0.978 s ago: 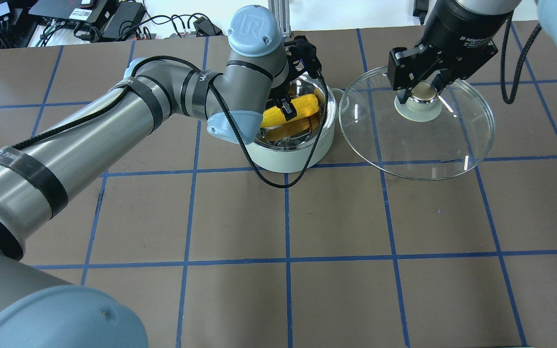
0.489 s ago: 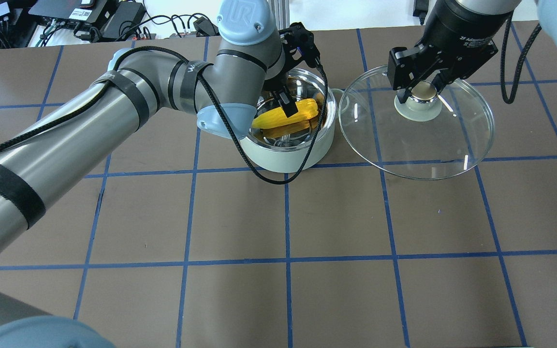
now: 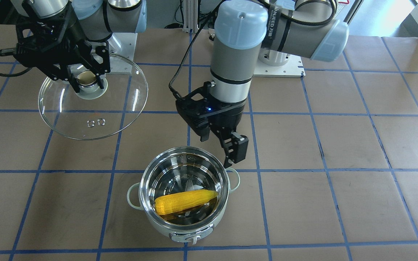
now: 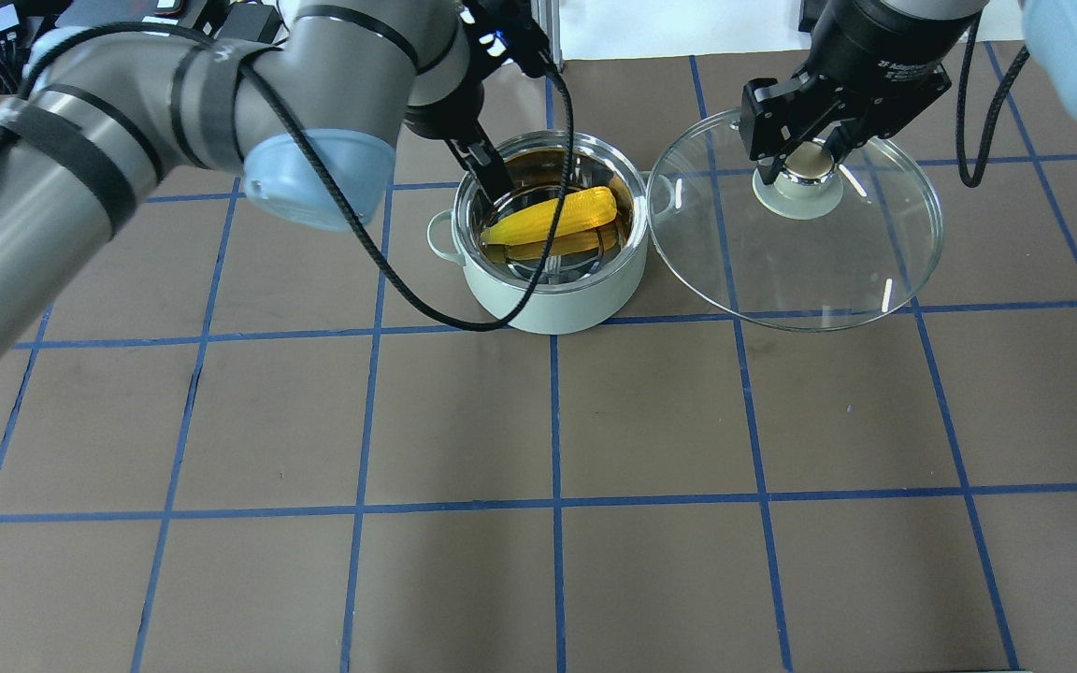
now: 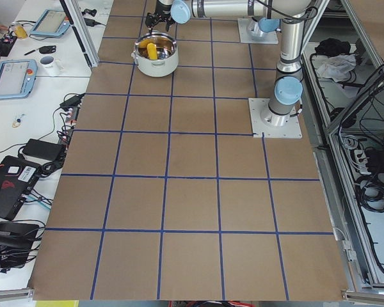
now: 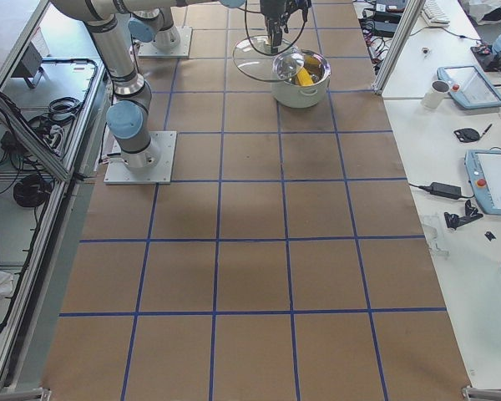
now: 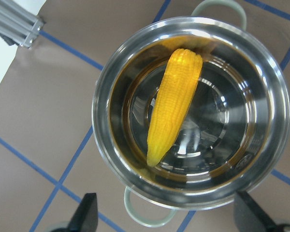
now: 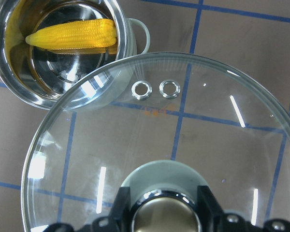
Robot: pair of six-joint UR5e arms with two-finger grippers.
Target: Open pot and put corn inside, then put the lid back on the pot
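Left hand [image 3: 220, 145] was spread and empty, hanging just above the pot [image 3: 180, 229] on the left side of its rim. We judged it sat there because the corn drop was done, and it needed to be off the opening so the lid could come across.

Right hand [image 4: 802, 166] was pinching the knob [image 8: 165, 213] of the lid [image 4: 810, 266]. The glass was up off the surface [image 4: 464, 421] and just beside the pot on the robot's right. We read that as parking: close enough for a short carry back, and high enough to clear the rim.

The corn [image 3: 185, 201] lay on its side across the steel bottom, fully below the rim, so nothing should block the lid. The pot stood upright, nearer the surface edge away from the robot than the edge by the bases.

We judged lid replacement was the only step left.
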